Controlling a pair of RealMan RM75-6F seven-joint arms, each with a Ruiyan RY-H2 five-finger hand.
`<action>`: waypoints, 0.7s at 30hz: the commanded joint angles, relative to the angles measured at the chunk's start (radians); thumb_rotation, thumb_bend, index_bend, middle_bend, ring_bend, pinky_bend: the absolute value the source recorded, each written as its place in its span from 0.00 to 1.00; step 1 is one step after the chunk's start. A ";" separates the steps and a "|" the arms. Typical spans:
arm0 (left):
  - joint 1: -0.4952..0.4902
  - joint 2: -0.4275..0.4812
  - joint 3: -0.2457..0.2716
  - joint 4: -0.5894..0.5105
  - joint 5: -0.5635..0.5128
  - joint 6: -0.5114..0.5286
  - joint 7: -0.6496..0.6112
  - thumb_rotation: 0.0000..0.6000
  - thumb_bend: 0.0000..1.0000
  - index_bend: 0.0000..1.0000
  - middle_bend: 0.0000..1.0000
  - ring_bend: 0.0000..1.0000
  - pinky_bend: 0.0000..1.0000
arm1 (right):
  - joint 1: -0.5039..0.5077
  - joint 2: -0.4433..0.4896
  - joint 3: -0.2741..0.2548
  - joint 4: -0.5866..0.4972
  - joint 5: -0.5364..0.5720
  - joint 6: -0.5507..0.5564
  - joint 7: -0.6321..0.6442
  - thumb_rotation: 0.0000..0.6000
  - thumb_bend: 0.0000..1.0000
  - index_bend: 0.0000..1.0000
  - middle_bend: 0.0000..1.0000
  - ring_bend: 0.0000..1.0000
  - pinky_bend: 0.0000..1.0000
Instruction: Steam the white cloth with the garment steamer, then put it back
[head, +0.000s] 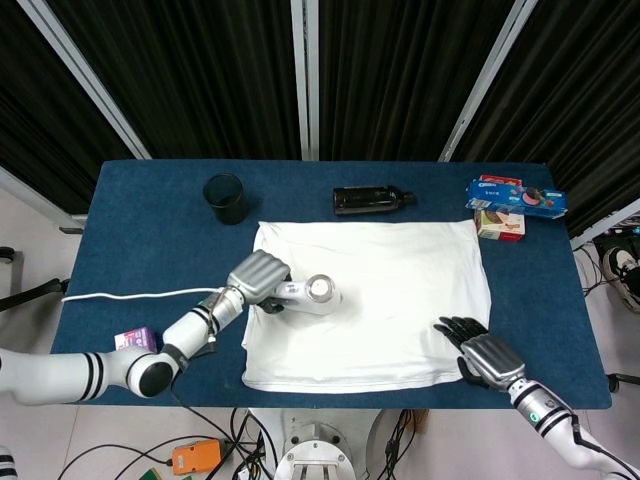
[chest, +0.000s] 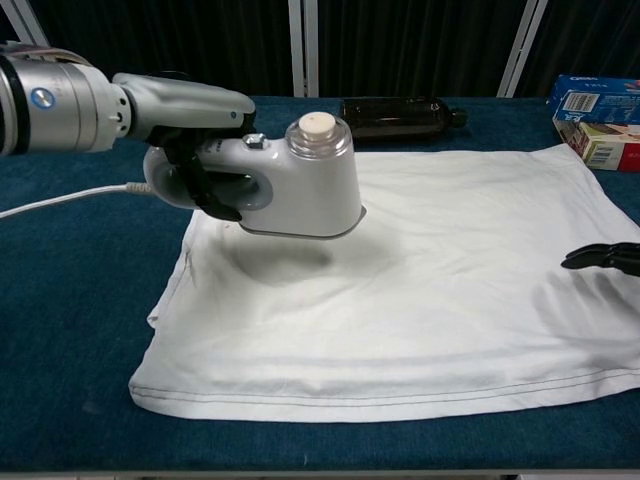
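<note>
One white cloth (head: 368, 303) lay flat on the blue table (head: 140, 230), and one garment steamer (chest: 300, 185) hovered over its left part, gripped by the handle in the left hand (chest: 195, 140). The right hand (head: 478, 352) held nothing, fingers spread over the cloth's right edge; the chest view showed only its dark fingertips (chest: 600, 257). Behind were one dark cup (head: 225, 198), one dark bottle (head: 370, 200), two snack boxes (head: 512, 205); one small purple object (head: 135, 340) was unclear.
</note>
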 joint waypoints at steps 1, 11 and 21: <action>-0.092 -0.038 0.029 0.009 -0.124 -0.015 0.091 0.93 0.58 0.84 0.91 0.81 0.77 | 0.014 -0.014 -0.011 0.013 0.010 -0.016 0.005 1.00 1.00 0.11 0.12 0.06 0.17; -0.218 -0.120 0.074 0.072 -0.333 0.039 0.187 0.86 0.58 0.84 0.91 0.81 0.77 | 0.020 -0.025 -0.027 0.033 0.009 0.013 0.040 1.00 1.00 0.11 0.12 0.06 0.18; -0.268 -0.186 0.102 0.205 -0.460 0.066 0.207 0.85 0.58 0.84 0.91 0.81 0.77 | 0.020 -0.028 -0.040 0.036 0.022 0.025 0.042 1.00 1.00 0.11 0.12 0.06 0.18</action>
